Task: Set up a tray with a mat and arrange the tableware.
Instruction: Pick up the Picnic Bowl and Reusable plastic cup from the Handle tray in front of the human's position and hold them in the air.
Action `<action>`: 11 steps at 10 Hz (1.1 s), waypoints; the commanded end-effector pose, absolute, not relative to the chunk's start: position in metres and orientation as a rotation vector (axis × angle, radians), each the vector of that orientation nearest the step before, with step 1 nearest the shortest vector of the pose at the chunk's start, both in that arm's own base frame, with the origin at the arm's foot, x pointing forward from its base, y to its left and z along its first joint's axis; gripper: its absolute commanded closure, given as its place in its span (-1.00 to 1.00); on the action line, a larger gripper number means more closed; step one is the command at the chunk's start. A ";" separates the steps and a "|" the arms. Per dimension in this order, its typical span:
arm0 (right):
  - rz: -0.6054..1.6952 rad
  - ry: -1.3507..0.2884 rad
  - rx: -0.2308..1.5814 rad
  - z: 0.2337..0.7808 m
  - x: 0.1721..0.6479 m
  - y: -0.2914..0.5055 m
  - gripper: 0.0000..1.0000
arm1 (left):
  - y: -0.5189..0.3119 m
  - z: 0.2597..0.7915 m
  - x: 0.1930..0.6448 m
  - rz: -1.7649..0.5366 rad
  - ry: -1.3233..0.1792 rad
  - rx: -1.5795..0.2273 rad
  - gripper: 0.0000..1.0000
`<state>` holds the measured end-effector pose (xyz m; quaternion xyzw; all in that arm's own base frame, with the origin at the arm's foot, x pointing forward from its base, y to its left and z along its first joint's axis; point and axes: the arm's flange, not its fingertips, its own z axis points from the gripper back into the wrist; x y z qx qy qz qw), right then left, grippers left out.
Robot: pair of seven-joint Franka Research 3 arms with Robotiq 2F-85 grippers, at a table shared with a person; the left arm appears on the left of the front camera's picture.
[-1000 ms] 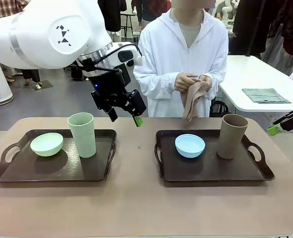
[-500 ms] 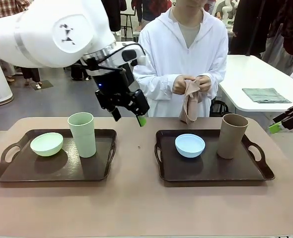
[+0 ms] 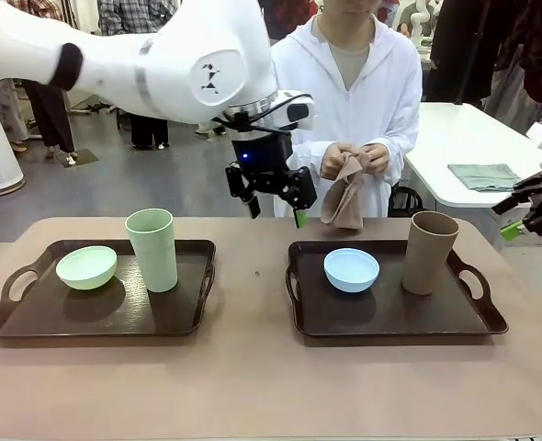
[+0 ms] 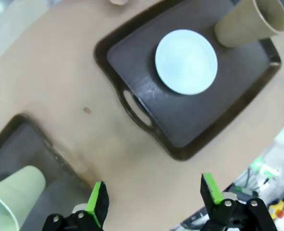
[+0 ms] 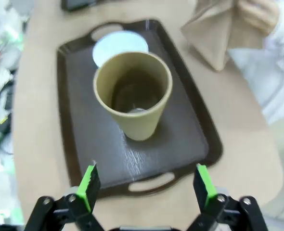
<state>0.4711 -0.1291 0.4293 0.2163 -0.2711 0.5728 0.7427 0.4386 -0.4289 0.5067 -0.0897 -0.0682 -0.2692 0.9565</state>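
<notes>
2 dark brown trays lay side by side on the tan bench (image 3: pixel 253 386). The left tray (image 3: pixel 96 329) carried the pale green bowl (image 3: pixel 86 266) near its left handle and the pale green tumbler (image 3: pixel 152 249) upright just beside it, toward the tray's right end. The right tray (image 3: pixel 390 333) carried the light blue bowl (image 3: pixel 351 269) at its left-centre and the tan-brown tumbler (image 3: pixel 430 252) upright at its far right corner; bowl and tumbler stood apart. In the right wrist view the tumbler's mouth faced the camera.

The left jaws hung open and empty above the far side of the bench, over the gap between the 2 trays, pointing down, with nothing between the green pads (image 4: pixel 97 198). The right jaws, also open and empty, hovered beyond the bench's right edge, aimed toward the tan-brown tumbler.

At the far side a person in a white hooded top held a tan cloth (image 3: pixel 347 195) in both hands, above the right tray's far edge.
</notes>
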 end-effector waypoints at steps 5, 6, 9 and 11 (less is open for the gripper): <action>1.446 -0.563 0.574 0.406 0.483 -0.094 -1.00 | -0.460 0.495 0.459 -0.512 -0.119 -0.150 -1.00; 1.446 -0.563 0.574 0.406 0.483 -0.094 -1.00 | -0.460 0.495 0.459 -0.512 -0.119 -0.150 -1.00; 1.446 -0.563 0.574 0.406 0.483 -0.094 -1.00 | -0.460 0.495 0.459 -0.512 -0.119 -0.150 -1.00; 1.471 -0.614 0.619 0.389 0.490 -0.099 -1.00 | -0.472 0.480 0.477 -0.449 -0.153 -0.086 -1.00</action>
